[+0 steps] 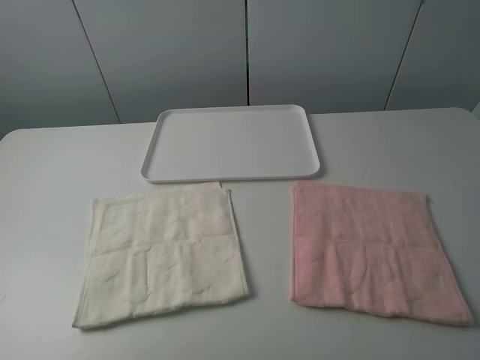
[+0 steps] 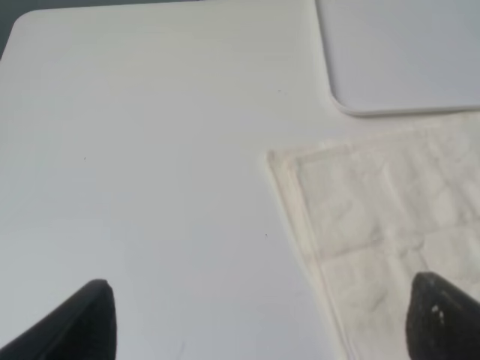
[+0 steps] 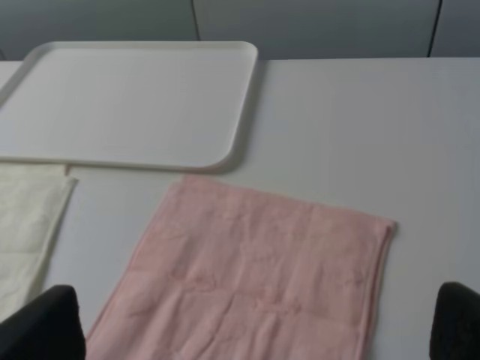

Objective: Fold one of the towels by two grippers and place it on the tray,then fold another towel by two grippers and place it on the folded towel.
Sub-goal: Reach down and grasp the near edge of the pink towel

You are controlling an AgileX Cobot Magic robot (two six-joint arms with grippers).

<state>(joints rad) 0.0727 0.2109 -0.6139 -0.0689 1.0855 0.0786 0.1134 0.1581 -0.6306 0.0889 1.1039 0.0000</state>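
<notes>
Cream towel [image 1: 161, 251] and pink towel [image 1: 371, 255] lie outside the tray [image 1: 232, 142].

Soft, even overhead light, slightly dim, no glare on the table [image 1: 52, 225]. Thin shadows under the tray [image 1: 225, 179] rim at 3 to 6 o'clock and the cream-white towel [image 1: 161, 255] edge at 4 o'clock. Wrist views are soft; left gripper fingertips [image 2: 442, 319] and right gripper fingertips [image 3: 41, 326] blur.

My left gripper [image 2: 262, 324]: two fingertips [image 2: 84, 326] in frame, matte black, tapered, rounded ends; one carries few pale specks. My right gripper [image 3: 251, 324]: tips same matte black, blunter, edges blurred, no markings legible.
</notes>
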